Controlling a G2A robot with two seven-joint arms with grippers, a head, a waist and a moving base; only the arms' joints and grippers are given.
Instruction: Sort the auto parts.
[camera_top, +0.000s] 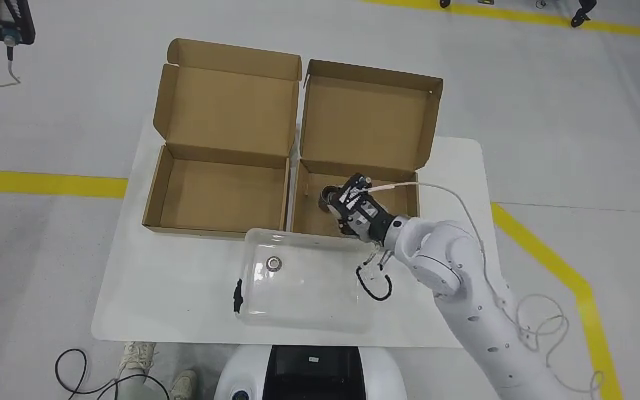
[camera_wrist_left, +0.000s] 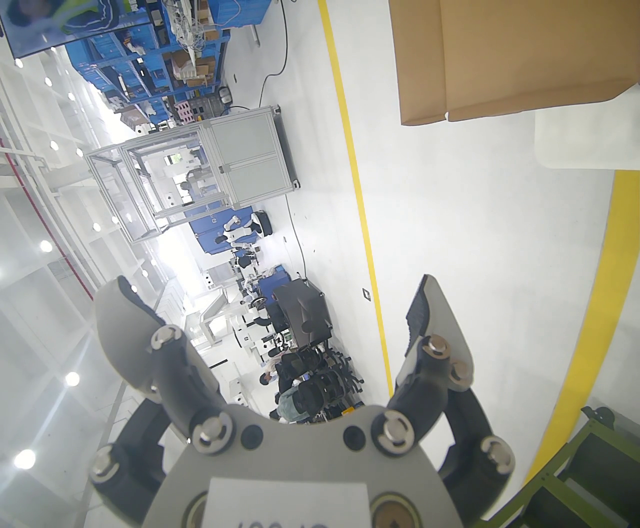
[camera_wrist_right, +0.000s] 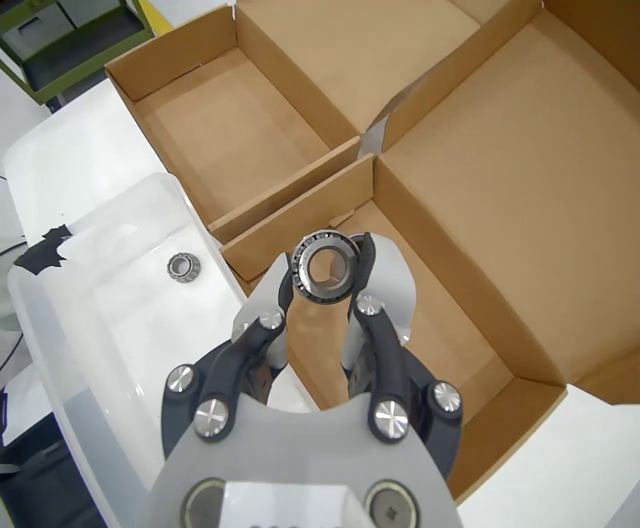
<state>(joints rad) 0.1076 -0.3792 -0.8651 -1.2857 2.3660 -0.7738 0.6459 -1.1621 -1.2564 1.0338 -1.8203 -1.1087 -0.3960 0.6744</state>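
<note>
Top view gives you the layout: two open cardboard boxes stand just beside each other on the far half of the bench (camera_top: 150, 290), lids folded back, with a clear plastic tray (camera_top: 300, 300) in front of them on the robot's side. Your right end effector (camera_wrist_right: 325, 265) is clenched on a large bearing (camera_wrist_right: 301, 267), one finger pad pressing each side of the outer ring and the bore facing the wrist camera. You can see it held over the inside of the right box (camera_top: 308, 210), toward the wall that box shares with the left box (camera_top: 215, 195) and close to the wall nearest the tray. You cannot tell from these views whether the bearing touches the box floor. A small bearing (camera_top: 272, 264) lies flat on the tray bottom, in the far part of the tray toward its left end, well apart from the held one. A torn piece of black tape (camera_top: 238, 297) sticks to the tray's left rim. Your left end effector (camera_wrist_left: 272, 300) is released, fingers spread wide with nothing between them, and it points out over the workshop floor (camera_wrist_left: 475, 225) and its yellow line (camera_wrist_left: 360, 200), with a corner of the bench and a cardboard flap beyond it.
</note>
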